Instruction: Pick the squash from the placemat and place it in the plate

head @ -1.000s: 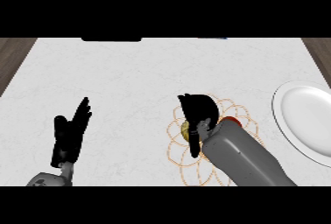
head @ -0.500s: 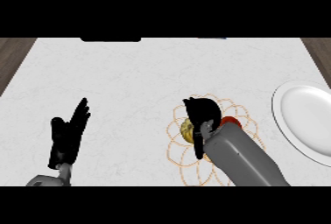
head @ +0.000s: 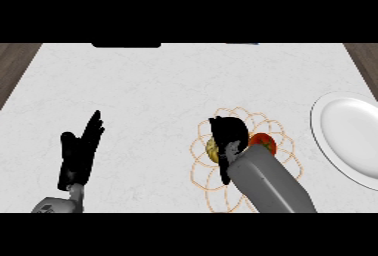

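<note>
The squash (head: pixel 212 149) shows as a yellowish patch on the placemat (head: pixel 241 156), an open mat of orange petal loops. My right hand (head: pixel 227 134) sits over the squash with its fingers curled down round it, hiding most of it. A red-orange round piece (head: pixel 263 142) lies on the mat just right of the hand. The white plate (head: pixel 348 136) lies at the counter's right edge, apart from the mat. My left hand (head: pixel 78 153) rests open at the lower left, fingers pointing up.
The white marbled counter (head: pixel 162 85) runs to a wooden floor at both upper corners. A dark object (head: pixel 125 45) lies at the far edge, top centre-left.
My right hand has settled lower onto the squash and its fingers have curled in. The left hand has not moved.
</note>
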